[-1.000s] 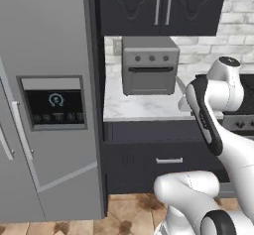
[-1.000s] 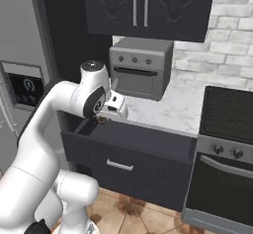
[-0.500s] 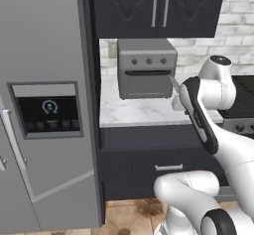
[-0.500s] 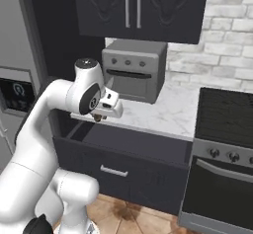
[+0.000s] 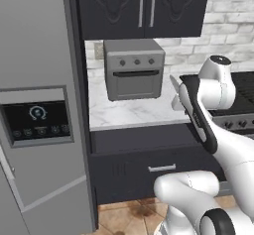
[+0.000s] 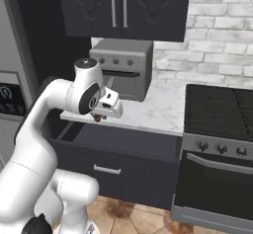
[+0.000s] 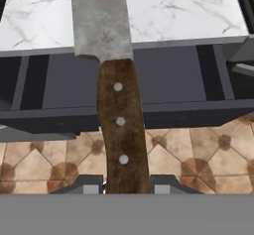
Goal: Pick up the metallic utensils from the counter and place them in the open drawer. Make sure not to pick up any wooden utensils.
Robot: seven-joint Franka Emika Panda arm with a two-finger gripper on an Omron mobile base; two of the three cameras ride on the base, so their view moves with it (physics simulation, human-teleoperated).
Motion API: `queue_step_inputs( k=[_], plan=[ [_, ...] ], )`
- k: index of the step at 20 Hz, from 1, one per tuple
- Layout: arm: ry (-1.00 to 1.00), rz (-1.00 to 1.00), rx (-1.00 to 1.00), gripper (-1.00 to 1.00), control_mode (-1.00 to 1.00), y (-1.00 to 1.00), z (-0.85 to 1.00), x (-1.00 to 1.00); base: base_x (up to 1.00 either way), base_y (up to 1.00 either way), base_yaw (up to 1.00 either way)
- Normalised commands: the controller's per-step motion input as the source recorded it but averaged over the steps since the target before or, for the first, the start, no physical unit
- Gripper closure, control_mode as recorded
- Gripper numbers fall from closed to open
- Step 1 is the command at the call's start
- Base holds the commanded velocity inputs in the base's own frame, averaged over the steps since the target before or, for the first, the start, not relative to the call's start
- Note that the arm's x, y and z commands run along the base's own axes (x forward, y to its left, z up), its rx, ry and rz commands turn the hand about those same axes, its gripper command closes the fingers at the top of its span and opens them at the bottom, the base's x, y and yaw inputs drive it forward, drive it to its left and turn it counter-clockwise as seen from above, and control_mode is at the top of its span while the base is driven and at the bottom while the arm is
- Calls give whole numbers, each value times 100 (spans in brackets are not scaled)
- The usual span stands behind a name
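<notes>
Marble worktop [image 7: 188,11] fills the top of the hand view, with the open drawer [image 7: 168,88] just below it. At the bottom centre, the hand [image 7: 126,187] pinches the knife [image 7: 116,100] by its brown handle, blade pointing up over the drawer.

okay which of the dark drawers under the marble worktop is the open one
The upper drawer is pulled out under the worktop, its inside showing. The silver bar handle is on its front.

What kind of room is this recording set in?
A home kitchen, rendered. A fridge stands beside dark cabinets, a toaster oven sits on a marble worktop, and a stove is next to an open drawer.
</notes>
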Motion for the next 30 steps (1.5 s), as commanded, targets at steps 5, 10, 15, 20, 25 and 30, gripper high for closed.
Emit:
queue_step_inputs(
  k=[5, 10, 15, 20, 25, 30],
  plan=[
    [0, 0, 0, 100, 100, 0, 0, 0, 27, 12, -19],
    [0, 0, 0, 100, 100, 0, 0, 0, 5, 4, -3],
    [0, 0, 0, 100, 100, 0, 0, 0, 38, 9, 0],
    [0, 0, 0, 100, 100, 0, 0, 0, 50, 4, 0],
    [0, 0, 0, 100, 100, 0, 0, 0, 0, 0, 0],
    [0, 0, 0, 100, 100, 0, 0, 0, 0, 0, 0]
  ],
)
